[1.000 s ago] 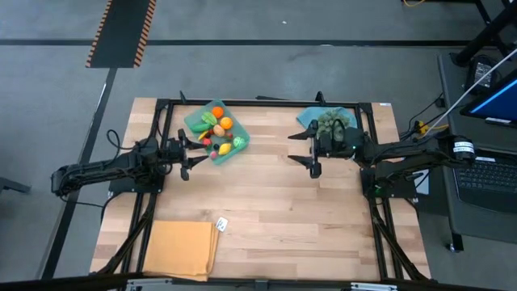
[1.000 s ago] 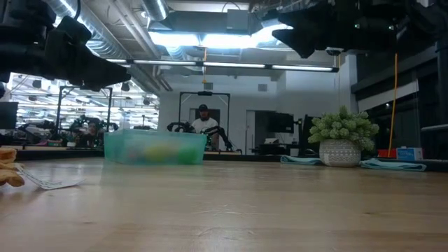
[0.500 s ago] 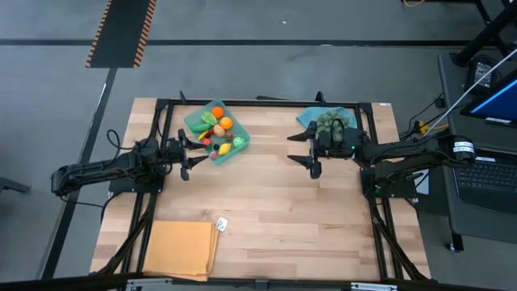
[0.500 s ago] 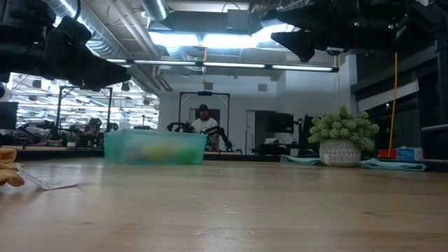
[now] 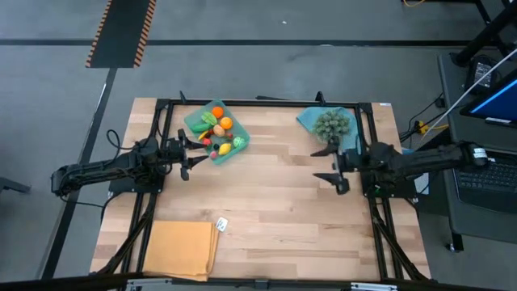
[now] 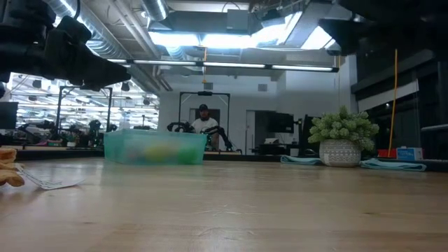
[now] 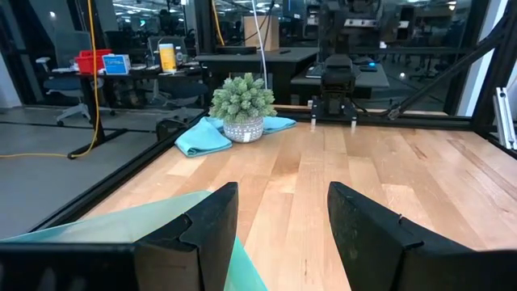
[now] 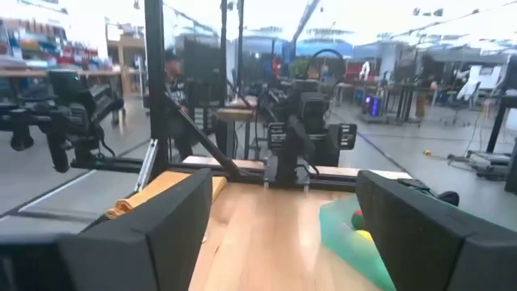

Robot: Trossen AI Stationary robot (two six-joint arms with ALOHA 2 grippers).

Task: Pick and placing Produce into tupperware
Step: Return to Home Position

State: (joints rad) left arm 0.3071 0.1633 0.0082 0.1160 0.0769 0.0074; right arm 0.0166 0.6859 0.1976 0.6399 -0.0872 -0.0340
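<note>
Produce lies heaped in the tupperware, which sits on the left arm's side of the surface. From above, the pieces are too small to name with any certainty, though orange, yellow, red and green ones show. They look light, smooth and rounded, so they would probably roll or slip. A pinch across the middle of each would suit best. The tray seems thin and bendy, best held by its rim. The left claw hangs just beside the tray, fingers spread and empty. The right claw, likewise spread and empty, hovers near the potted plant.
</note>
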